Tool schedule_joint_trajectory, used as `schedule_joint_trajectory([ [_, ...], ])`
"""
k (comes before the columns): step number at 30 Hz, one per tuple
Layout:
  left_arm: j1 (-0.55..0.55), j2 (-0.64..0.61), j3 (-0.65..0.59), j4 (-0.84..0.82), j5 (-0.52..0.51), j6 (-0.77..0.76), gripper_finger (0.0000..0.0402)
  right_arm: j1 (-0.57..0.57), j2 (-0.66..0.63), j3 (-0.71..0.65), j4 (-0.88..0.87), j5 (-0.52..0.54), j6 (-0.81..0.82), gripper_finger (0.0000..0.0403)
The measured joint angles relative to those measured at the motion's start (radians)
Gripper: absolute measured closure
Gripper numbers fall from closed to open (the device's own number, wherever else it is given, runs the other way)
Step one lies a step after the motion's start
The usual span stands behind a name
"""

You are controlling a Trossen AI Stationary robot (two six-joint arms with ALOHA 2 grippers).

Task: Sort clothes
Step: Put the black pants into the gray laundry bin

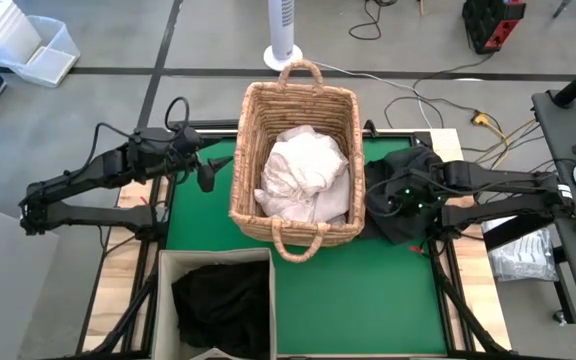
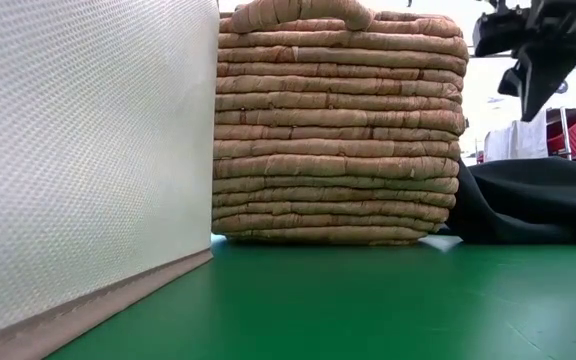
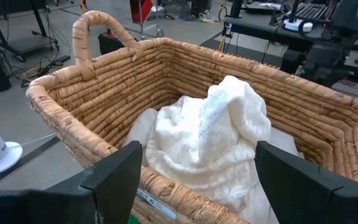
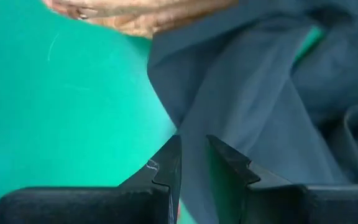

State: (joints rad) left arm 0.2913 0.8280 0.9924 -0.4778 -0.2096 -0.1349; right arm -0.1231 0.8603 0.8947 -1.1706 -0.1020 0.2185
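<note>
L hand (image 1: 211, 170) hovers just beside the left wall of the tan woven wicker basket w/ handles (image 1: 251, 150), fingers (image 3: 114, 180) spread wide, nothing between them. From L wrist cam the rim sits right in front of the hand; crumpled white fabric garment (image 3: 213, 140) lies inside the basket, heaped toward the middle, apart from the hand.

Front-left of tabletop: beige fabric bin (image 1: 213, 262) w/ a black garment (image 1: 223, 300) inside. In the low view the bin wall fills the left side and the basket stands just beside it.

Basket sits mid-tabletop, long axis running front to back, white garment approx centred inside.

R side: dark green/black soft garment (image 1: 403, 205) bunched on the tabletop, touching or just beside the basket's right wall. R hand (image 1: 396, 198) is over that heap. R wrist cam: fingers (image 4: 166, 165) narrow, small gap between tips, dark cloth directly below them; can't tell if any cloth is pinched. Low view shows the hand raised above the dark heap, not buried in it.

Surface: green mat (image 1: 368, 300) on a wood-edged tabletop. Room: grey floor, white fan base (image 1: 281, 55) behind the basket, loose cables, clear plastic bins (image 1: 33, 50) far left, red/black equipment far right.
</note>
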Motion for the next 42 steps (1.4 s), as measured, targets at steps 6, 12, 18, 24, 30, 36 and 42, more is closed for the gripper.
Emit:
schedule_joint_trajectory([
  [6,0.000,0.008,0.000,0.000,0.000,0.000,0.0113,0.003,-0.002,-0.032,0.037,0.054,-0.057,0.0339],
  [12,0.000,0.013,0.000,0.005,0.000,0.000,0.0113,0.006,-0.004,-0.061,0.034,0.096,-0.036,0.0340],
  [18,0.000,0.013,0.000,0.027,0.000,0.010,0.0113,0.010,0.000,-0.095,0.035,0.104,-0.014,0.0337],
  [24,0.000,0.019,0.000,0.047,0.002,0.021,0.0113,0.010,0.000,-0.120,0.040,0.153,0.024,0.0289],
  [30,0.000,0.018,0.000,0.072,0.002,0.047,0.0113,0.010,0.000,-0.120,0.080,0.286,0.011,0.0239],
  [36,0.000,0.018,0.000,0.077,0.002,0.048,0.0113,0.010,0.007,-0.121,0.102,0.212,-0.051,0.0204],
  [42,0.000,0.018,0.000,0.077,0.002,0.054,0.0113,0.010,0.025,-0.137,0.122,0.199,-0.106,0.0173],
])
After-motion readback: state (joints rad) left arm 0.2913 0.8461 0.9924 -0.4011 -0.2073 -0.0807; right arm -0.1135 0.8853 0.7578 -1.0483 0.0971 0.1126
